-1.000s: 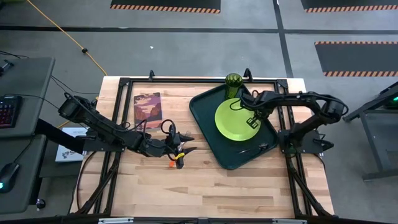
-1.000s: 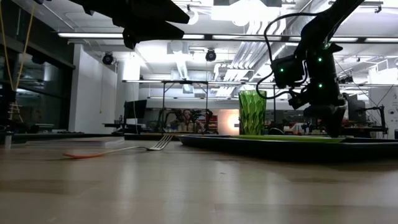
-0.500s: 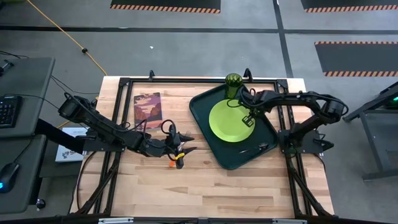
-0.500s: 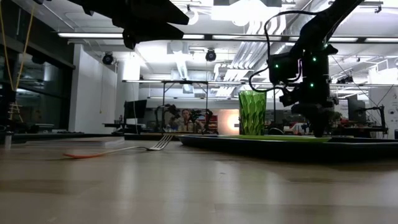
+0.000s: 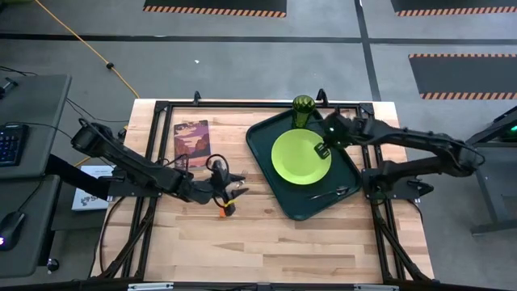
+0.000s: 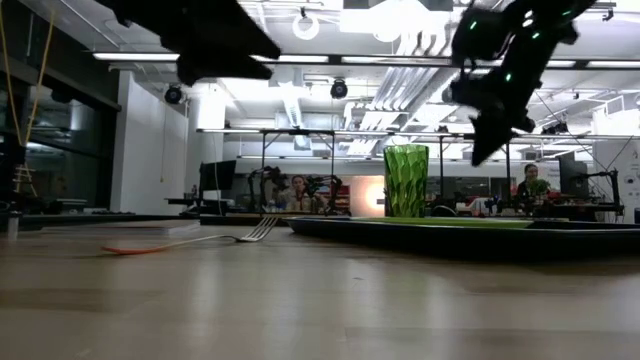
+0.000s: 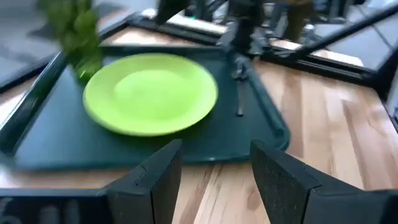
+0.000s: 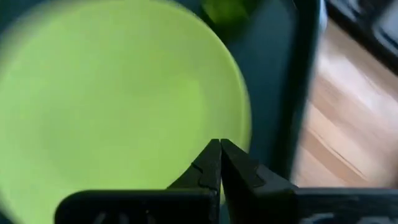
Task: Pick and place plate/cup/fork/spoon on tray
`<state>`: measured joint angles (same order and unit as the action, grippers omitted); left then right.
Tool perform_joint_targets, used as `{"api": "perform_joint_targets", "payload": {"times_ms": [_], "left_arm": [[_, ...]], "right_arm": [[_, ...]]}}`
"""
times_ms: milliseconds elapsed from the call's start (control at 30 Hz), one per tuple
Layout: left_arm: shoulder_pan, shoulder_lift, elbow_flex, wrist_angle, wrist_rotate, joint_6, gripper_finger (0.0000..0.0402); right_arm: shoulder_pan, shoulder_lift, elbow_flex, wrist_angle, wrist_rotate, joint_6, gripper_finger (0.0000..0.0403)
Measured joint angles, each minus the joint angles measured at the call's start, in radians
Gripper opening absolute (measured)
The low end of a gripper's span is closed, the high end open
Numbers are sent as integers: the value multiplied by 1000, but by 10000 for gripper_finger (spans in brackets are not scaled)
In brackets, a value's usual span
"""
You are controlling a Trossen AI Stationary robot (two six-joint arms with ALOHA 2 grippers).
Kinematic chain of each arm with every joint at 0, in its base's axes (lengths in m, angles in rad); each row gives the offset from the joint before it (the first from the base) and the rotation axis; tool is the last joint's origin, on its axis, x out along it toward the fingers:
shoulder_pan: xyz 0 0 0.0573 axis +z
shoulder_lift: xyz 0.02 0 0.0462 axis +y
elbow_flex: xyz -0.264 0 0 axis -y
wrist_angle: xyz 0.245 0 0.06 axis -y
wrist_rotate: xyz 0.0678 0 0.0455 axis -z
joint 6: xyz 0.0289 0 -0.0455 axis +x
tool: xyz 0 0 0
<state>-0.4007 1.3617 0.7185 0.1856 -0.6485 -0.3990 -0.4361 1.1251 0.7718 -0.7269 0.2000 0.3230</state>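
The lime-green plate (image 5: 300, 155) lies flat on the dark-green tray (image 5: 266, 141). The dark-green cup (image 5: 303, 108) stands upright at the tray's far rim. The dark spoon (image 5: 327, 193) lies on the tray's near right part and also shows in the left wrist view (image 7: 239, 93). The fork (image 6: 190, 243) lies flat on the wood, its orange handle (image 5: 224, 208) below my left gripper (image 5: 239, 188), which is open and raised above the table. My right gripper (image 5: 321, 149) is shut and hangs above the plate's right rim (image 8: 236, 124), clear of it in the low view (image 6: 480, 155).
A small maroon picture book (image 5: 191, 139) lies on the table's far left part. Bare wood (image 5: 266, 242) stretches along the near half of the table. Dark frame rails (image 5: 242, 103) run along the table's edges.
My right gripper, shut, has slid the plate a little toward the table's left on the tray, then risen clear of it. My left gripper has drawn back slightly toward the table's left, staying open.
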Motion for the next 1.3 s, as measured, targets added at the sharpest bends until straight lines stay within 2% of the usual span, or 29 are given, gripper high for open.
{"api": "perform_joint_targets", "payload": {"times_ms": [200,300,400,633,800,1067,1300], "left_arm": [[4,-25,0,-277,-6,-337,179],[17,18,0,-394,30,-509,179],[39,82,-1,-439,60,-599,179],[120,259,5,-401,124,-638,179],[156,338,6,-296,184,-597,179],[123,352,7,-266,190,-600,174],[81,369,9,-297,172,-602,127]], "right_arm": [[107,-165,-115,211,-21,55,0],[137,-189,-133,242,-16,61,0],[149,-190,-133,260,-9,52,0],[149,-190,-132,291,-16,35,0],[149,-190,-132,285,-16,34,0],[149,-190,-132,283,-13,11,0],[149,-190,-132,284,-9,9,0]]}}
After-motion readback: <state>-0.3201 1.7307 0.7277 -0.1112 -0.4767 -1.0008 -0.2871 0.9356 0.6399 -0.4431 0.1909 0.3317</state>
